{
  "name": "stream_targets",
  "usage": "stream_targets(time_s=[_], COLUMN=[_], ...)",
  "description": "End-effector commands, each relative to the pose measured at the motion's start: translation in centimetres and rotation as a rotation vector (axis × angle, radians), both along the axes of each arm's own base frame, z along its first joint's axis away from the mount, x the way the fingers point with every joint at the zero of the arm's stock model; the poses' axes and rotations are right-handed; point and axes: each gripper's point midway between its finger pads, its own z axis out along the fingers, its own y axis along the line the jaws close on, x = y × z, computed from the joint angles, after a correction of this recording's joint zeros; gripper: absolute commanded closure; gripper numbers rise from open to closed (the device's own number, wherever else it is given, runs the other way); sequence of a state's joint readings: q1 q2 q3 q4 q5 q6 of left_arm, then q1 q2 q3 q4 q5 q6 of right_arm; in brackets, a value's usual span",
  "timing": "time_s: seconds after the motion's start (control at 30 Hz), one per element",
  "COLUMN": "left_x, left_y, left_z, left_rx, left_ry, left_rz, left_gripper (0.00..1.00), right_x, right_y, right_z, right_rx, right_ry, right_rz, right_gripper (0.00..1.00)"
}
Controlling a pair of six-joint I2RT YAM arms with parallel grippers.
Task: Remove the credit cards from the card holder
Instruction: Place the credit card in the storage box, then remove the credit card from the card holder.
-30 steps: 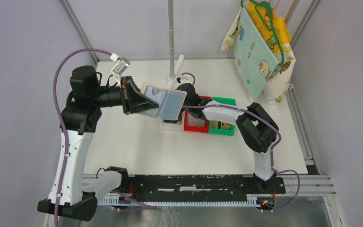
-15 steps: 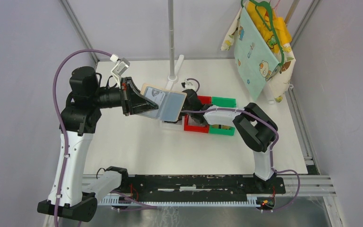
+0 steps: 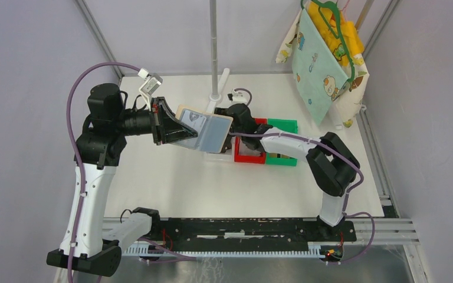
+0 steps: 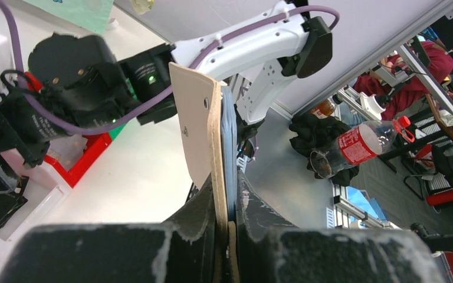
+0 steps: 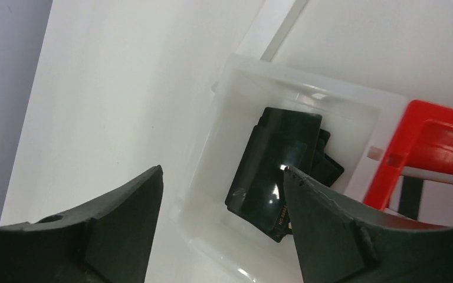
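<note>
The tan card holder [image 3: 205, 131] hangs in the air over the table's middle, with my left gripper [image 3: 174, 128] shut on its near edge. Seen edge-on in the left wrist view, the card holder [image 4: 196, 127] stands clamped between the left gripper [image 4: 225, 184] fingers, its blue-grey inner side facing right. My right gripper [image 5: 221, 172] is open just above a white bin [image 5: 307, 84], with nothing between its fingers. Black credit cards [image 5: 274, 165] lie stacked inside that bin. From above, the right gripper is mostly hidden behind the holder.
A red bin [image 3: 250, 155] and a green bin [image 3: 283, 127] stand right of the white bin [image 3: 215, 154]. A thin metal pole [image 3: 214, 53] rises at the back centre. A patterned cloth [image 3: 321, 59] hangs on a green hanger at the back right.
The right arm's elbow has swung to the right and its wrist has shifted slightly back over the bins. The left arm and the card holder have stayed still.
</note>
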State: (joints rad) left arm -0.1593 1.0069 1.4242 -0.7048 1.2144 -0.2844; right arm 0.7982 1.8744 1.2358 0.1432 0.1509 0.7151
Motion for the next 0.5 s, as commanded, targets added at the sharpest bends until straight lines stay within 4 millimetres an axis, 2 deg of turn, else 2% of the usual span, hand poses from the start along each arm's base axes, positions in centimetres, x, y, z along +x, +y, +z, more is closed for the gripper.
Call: stream_targets(time_s=[0.0,0.2,0.3,0.43,0.47], left_x=[-1.0,-0.9,-1.1,-1.7,-1.8], left_y=[0.0,0.0,0.0,0.1,0.1], left_z=[1.3,1.0,0.8,0.2,0.0], left_rx=[-0.010,-0.009,-0.007,0.003,0.009], left_ry=[-0.105,-0.093,-0.092,-0.093,-0.098], left_rz=[-0.034,-0.038,-0.051,-0.077,-0.078], left_gripper=[0.98,0.98,0.98,0.98,0.98], right_x=[0.9,-1.6,-3.1,-5.3,-6.2], right_y=[-1.3,-4.2,-6.6,-9.3,-9.4], right_z=[9.4,18.9,23.5,28.1,29.3], right_rx=[0.000,0.075,0.152,0.278,0.290], right_ry=[-0.168,-0.351,-0.444,-0.546,-0.572], right_rz=[-0.016,0.044,0.118,0.284,0.336], right_gripper=[0.17,0.09,0.05,0.02,0.02])
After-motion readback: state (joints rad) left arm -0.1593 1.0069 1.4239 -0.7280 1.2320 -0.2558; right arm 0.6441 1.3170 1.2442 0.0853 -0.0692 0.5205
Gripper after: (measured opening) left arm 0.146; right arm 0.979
